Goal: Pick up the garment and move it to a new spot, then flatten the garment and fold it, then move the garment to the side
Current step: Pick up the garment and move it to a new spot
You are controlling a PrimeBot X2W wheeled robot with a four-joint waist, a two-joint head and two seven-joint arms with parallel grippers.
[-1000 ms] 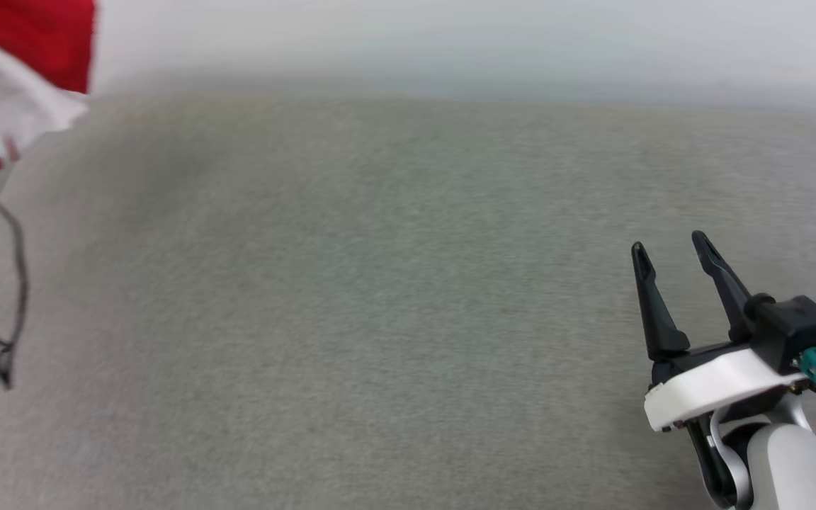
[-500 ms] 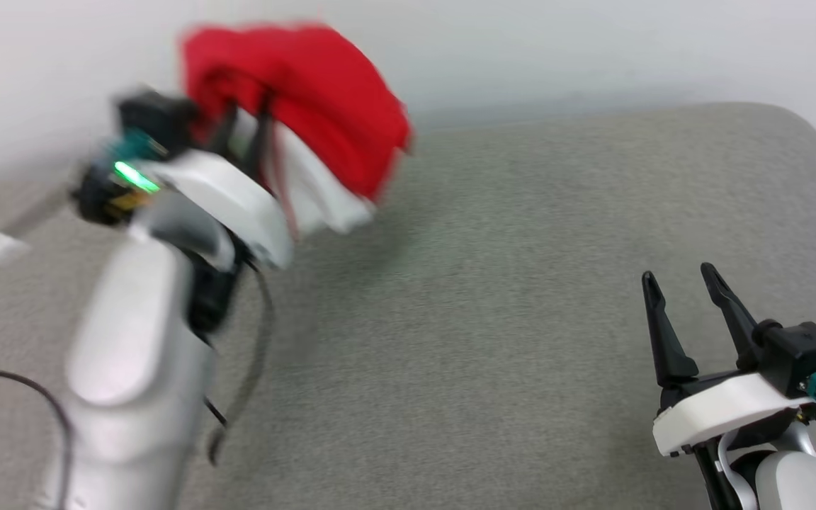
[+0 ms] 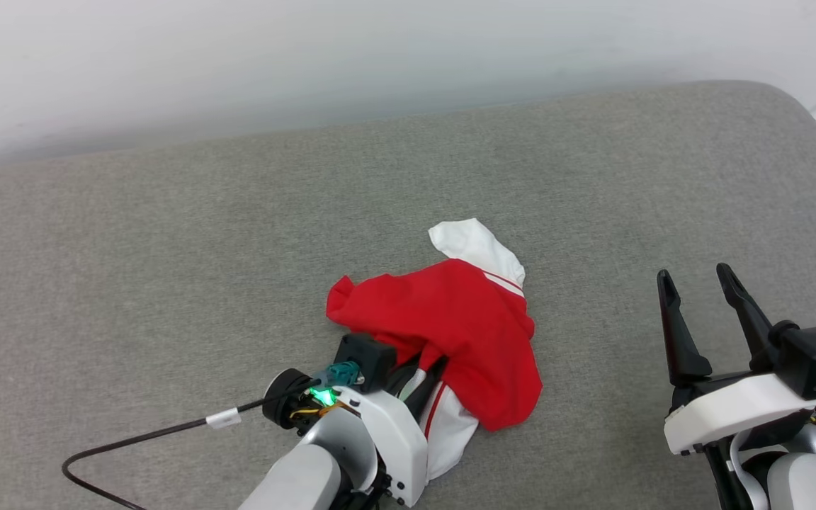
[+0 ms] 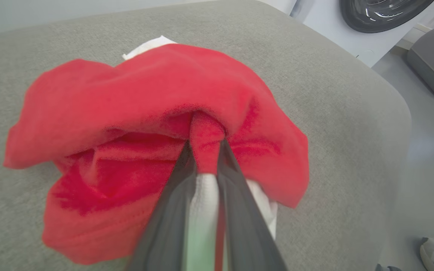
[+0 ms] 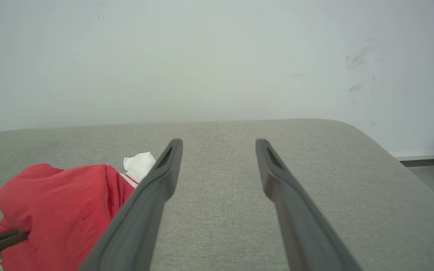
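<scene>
Garment (image 3: pixel 450 319) lies heaped on the grey padded surface (image 3: pixel 167 248), draped over the left end effector (image 4: pixel 206 150), which pinches one red fold, well left of the spread, empty right end effector (image 3: pixel 693 273); pulling by that single fold could tangle it further.

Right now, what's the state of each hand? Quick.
Left hand: closed, pinching a fold of the red garment.
Right hand: open, holding nothing.
</scene>
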